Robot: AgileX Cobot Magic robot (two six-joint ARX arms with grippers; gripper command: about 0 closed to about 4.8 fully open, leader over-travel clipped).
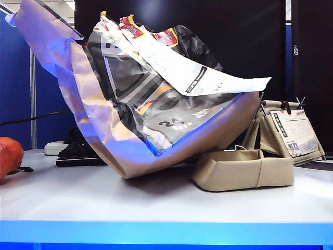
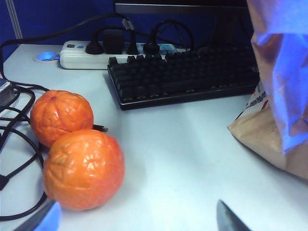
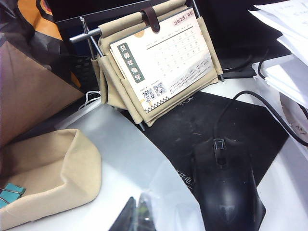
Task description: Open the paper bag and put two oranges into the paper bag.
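Paper bag (image 1: pixel 156 104): slumped on its side mid-table (image 1: pixel 156 203), printed face up, white receipt slip (image 1: pixel 208 75) draped over the top, mouth not visibly open. Leans down toward the low beige tray (image 1: pixel 244 169), touching or nearly touching its rim; hard to say which. Calendar stand (image 3: pixel 159 62) just behind that tray.

Oranges: nearer orange (image 2: pixel 84 168) and farther orange (image 2: pixel 61 116) touching each other, well left of the bag, among loose black cables (image 2: pixel 19 159), black keyboard (image 2: pixel 183 72) behind them. Only a sliver of one seen at the exterior view's left edge.

Left gripper (image 2: pixel 139 219): released, jaws spread wide, hovering just short of the nearer orange, holding nothing. Right gripper (image 3: pixel 132 216): clenched on nothing, low beside the tray, a black mouse (image 3: pixel 226 187) on the side away from the bag.

Risks, as judged: bag unopened, so fruit dropped now likely to roll off the crumpled face. Light paper apt to slide or collapse if pulled single-handed. Cables liable to snag a finger during the pick. Round fruit prone to roll away if nudged off-centre.
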